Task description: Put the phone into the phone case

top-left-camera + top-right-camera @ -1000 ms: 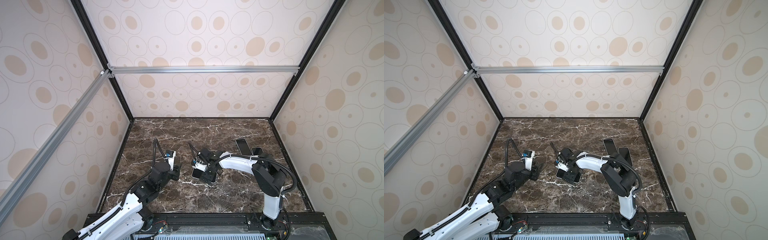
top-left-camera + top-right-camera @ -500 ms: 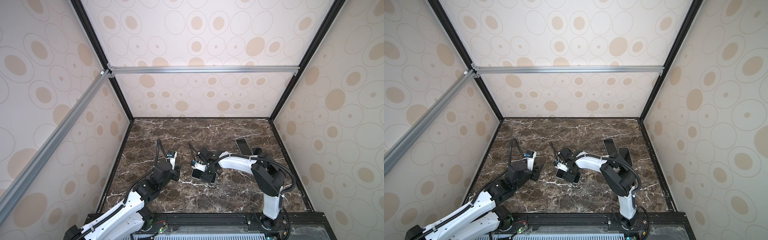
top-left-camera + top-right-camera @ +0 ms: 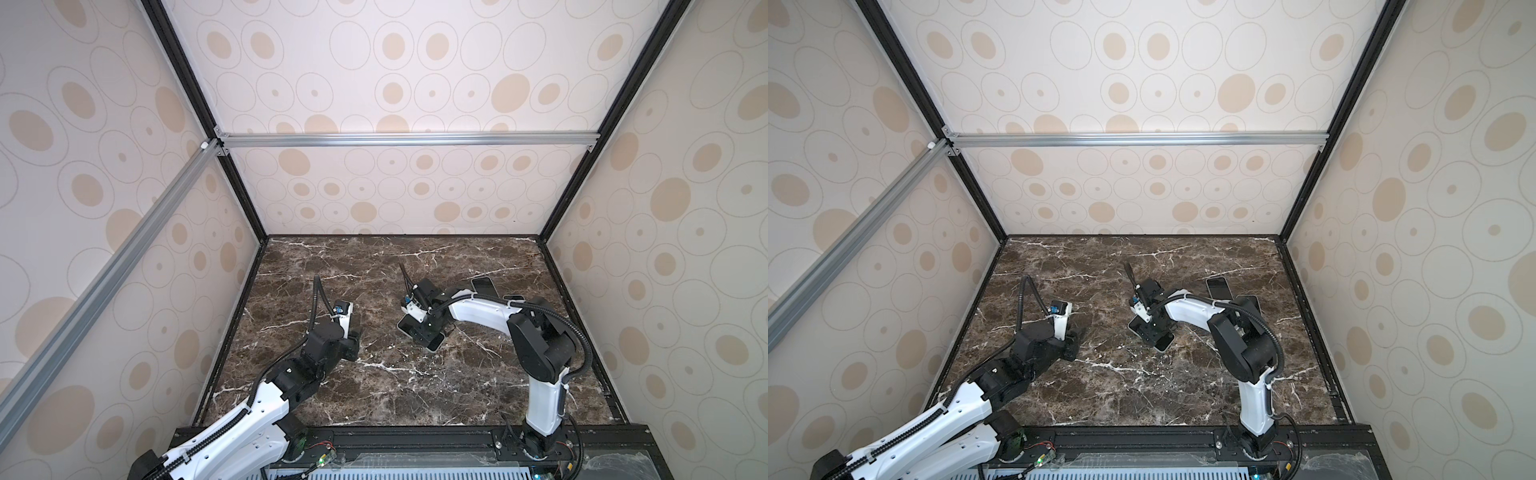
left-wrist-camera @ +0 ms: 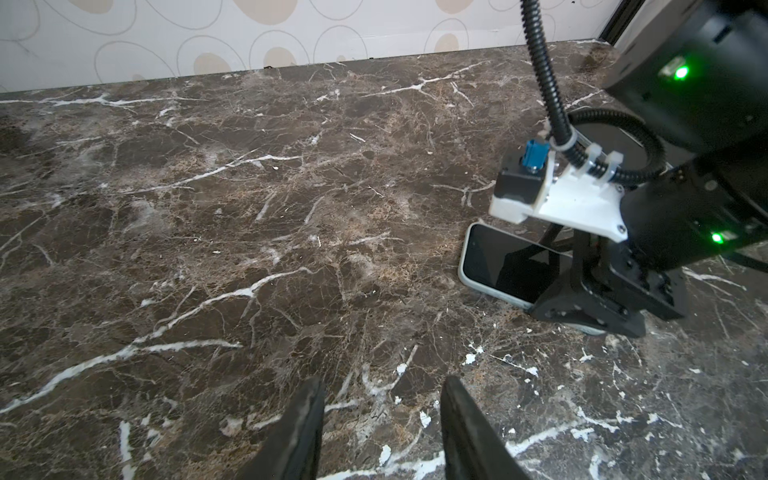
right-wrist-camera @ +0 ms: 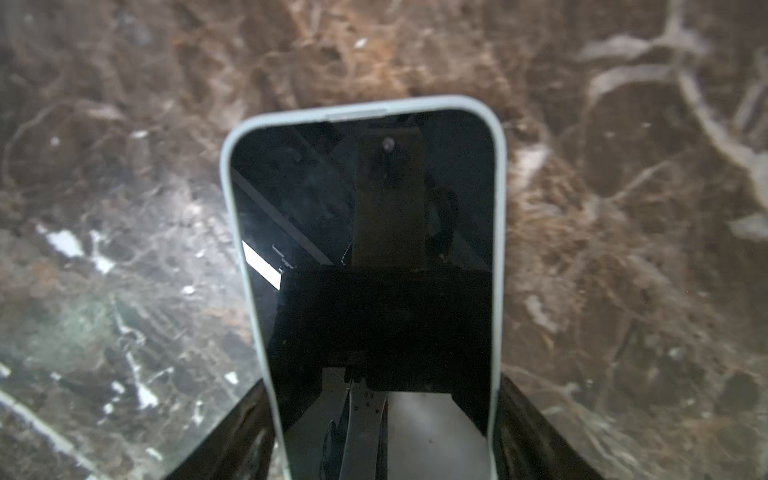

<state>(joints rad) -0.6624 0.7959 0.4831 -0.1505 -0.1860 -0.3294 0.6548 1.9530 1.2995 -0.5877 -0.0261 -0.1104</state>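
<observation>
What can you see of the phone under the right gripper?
The phone is a slim slab with a glossy black screen, switched off and mirroring the gripper above. It sits in a pale, matte, soft-looking case with rounded corners. It lies flat, screen up, on the marble table, askew to the table's edges. The right gripper straddles its middle, its fingers seemingly against both long sides.
</observation>
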